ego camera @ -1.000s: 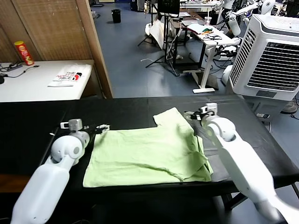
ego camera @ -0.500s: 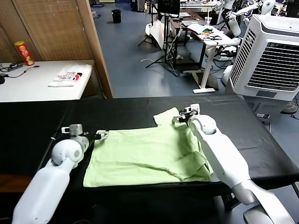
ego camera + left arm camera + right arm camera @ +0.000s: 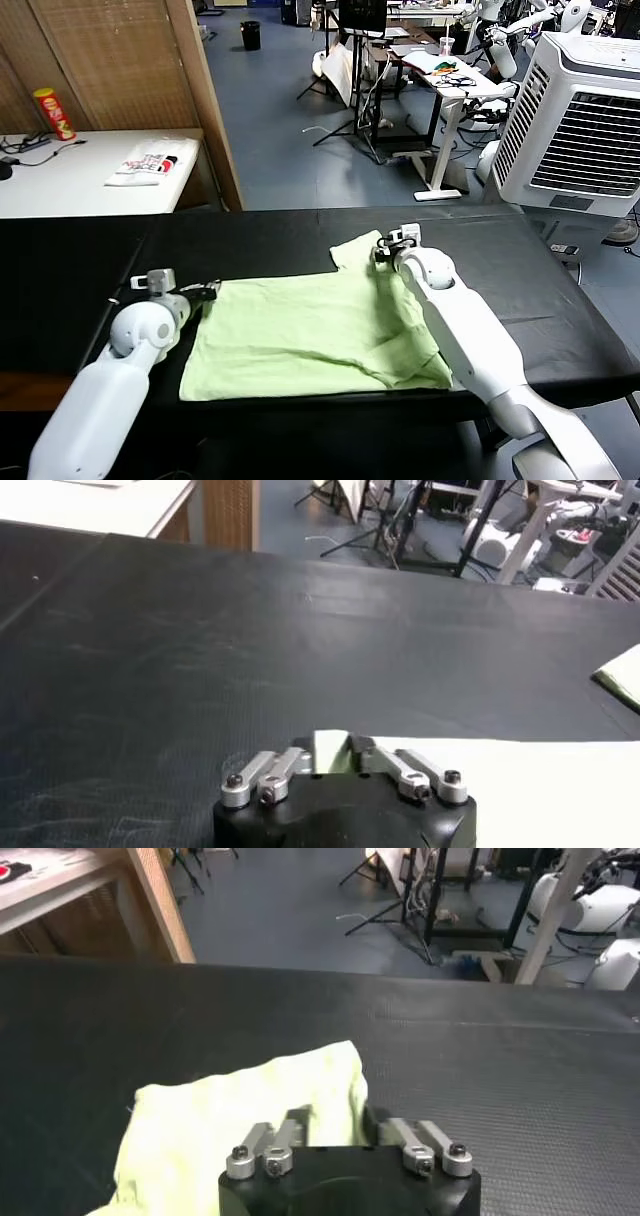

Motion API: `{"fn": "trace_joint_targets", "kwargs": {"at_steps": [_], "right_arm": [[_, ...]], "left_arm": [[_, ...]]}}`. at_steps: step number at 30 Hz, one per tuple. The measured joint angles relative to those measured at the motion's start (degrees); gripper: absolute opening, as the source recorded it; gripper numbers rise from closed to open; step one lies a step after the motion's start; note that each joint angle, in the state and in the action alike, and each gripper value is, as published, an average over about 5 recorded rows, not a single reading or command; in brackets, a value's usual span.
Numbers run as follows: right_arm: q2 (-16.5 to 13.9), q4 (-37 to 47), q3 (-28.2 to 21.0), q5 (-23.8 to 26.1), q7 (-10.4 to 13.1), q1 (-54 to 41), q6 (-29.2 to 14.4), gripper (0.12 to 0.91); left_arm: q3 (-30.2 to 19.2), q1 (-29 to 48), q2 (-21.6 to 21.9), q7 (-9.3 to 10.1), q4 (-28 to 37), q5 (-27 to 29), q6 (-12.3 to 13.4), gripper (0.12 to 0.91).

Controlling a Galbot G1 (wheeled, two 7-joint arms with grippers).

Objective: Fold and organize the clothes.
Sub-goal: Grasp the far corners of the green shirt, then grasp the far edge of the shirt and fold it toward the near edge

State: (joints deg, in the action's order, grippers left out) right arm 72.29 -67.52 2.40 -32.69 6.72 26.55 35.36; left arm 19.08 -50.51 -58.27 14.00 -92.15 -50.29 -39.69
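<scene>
The pale green shirt lies spread flat on the black table, with one sleeve pointing toward the far edge. My left gripper is at the shirt's far left corner. In the left wrist view the shirt's edge lies between the gripper's closing jaws. My right gripper is at the sleeve tip. In the right wrist view the sleeve runs between the gripper's jaws, which are closing on its edge. Collar, buttons and print patch are hidden.
A white side table at the far left holds a white printed item and a red can. A wooden partition stands behind. A large white air cooler stands at the right.
My right gripper moved left from beside the shirt onto the sleeve tip. My left gripper moved down, and the shirt's left corner stayed in place.
</scene>
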Motion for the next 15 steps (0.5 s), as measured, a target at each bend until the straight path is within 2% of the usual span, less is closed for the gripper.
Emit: {"fn": "trace_joint_targets", "kwargs": {"at_steps": [6, 15], "right_arm": [[-2.88, -6.09, 0.94, 1.01, -1.82, 2.96, -4.36, 0.122], [-10.46, -21.21, 5.45, -2.04, -4.32, 11.8, -4.97, 0.122]], "left_arm": [[0.85, -0.93, 0.18, -0.35, -1.58, 0.63, 1.29, 0.129], [4.02, -5.75, 2.51, -0.49, -8.95, 1.17, 3.16, 0.129]]}}
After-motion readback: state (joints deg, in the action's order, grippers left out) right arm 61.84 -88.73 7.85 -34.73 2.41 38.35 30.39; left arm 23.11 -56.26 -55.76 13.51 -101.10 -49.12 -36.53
